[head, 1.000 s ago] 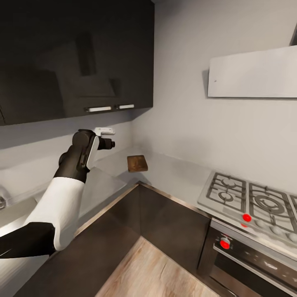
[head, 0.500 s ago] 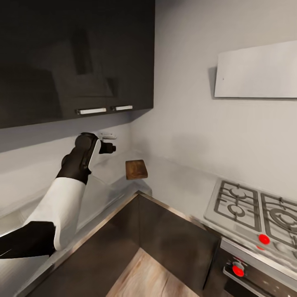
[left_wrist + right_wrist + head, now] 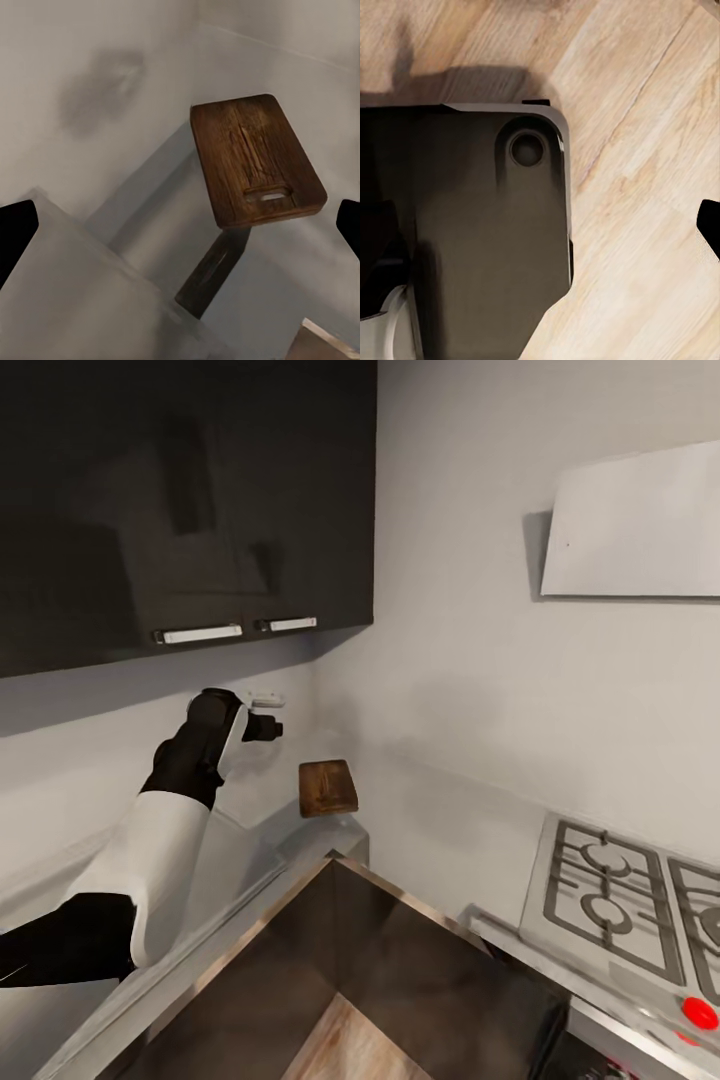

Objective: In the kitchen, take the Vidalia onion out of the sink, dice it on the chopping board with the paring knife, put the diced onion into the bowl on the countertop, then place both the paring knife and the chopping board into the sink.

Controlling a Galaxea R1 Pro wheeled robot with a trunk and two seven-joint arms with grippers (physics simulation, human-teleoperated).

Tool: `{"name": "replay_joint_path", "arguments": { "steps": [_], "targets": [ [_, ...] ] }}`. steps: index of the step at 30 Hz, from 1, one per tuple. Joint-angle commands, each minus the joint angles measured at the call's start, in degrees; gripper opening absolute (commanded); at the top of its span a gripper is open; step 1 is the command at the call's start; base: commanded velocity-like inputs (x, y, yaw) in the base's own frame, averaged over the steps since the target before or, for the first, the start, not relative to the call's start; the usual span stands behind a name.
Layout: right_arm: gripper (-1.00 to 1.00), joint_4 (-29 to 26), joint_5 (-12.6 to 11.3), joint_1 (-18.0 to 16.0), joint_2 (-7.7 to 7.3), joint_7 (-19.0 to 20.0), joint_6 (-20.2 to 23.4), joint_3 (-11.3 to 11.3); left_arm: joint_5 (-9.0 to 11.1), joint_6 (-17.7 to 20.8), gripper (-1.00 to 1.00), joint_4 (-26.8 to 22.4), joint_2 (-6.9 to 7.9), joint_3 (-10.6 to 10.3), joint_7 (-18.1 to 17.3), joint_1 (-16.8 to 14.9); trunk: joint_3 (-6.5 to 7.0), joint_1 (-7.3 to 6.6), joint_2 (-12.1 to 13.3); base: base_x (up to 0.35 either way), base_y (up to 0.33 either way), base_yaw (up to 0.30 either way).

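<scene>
The dark brown chopping board (image 3: 328,788) lies flat on the grey countertop (image 3: 245,855) in the corner, close to the wall. My left arm is raised over the counter, and its gripper (image 3: 266,727) hangs up and left of the board, near the back wall. In the left wrist view the board (image 3: 255,159) lies ahead, and the left gripper (image 3: 180,225) is open with nothing between its black fingertips (image 3: 15,234). The right gripper's fingertip (image 3: 709,223) shows at the picture's edge over the floor. The onion, paring knife, bowl and sink are out of view.
Dark wall cabinets (image 3: 190,500) hang over the left counter run. A gas hob (image 3: 625,900) with a red knob (image 3: 698,1013) sits at the right, under a white hood (image 3: 640,525). Dark base cabinets (image 3: 400,970) meet in the corner, above wooden floor (image 3: 645,187); my base (image 3: 487,240) stands on it.
The whole head view has shifted: the hob slid right and down, and the board sits a little lower in the picture. My left arm keeps its raised pose.
</scene>
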Motion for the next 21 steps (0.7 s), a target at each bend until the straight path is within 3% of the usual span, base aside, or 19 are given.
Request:
{"name": "replay_joint_path", "arguments": {
  "steps": [1,5,21],
  "targets": [
    [1.00,0.05,-0.13,-0.02,-0.03,0.00,-0.21,-0.07,-0.39,0.14,1.00,0.17,-0.03,0.02,-0.12,0.00,-0.02,0.05,-0.03,0.076,0.000,0.000],
    [1.00,0.05,-0.10,-0.02,-0.04,-0.08,-0.21,-0.06,-0.39,0.12,1.00,0.65,-0.03,0.02,-0.19,0.06,-0.02,0.05,-0.03,0.072,0.000,0.000],
    [1.00,0.14,-0.10,-0.02,0.05,-0.24,-0.14,0.02,-0.66,0.12,1.00,-0.63,-0.03,0.02,-0.12,0.06,-0.02,0.05,-0.03,0.323,0.000,0.000]
  ]
}}
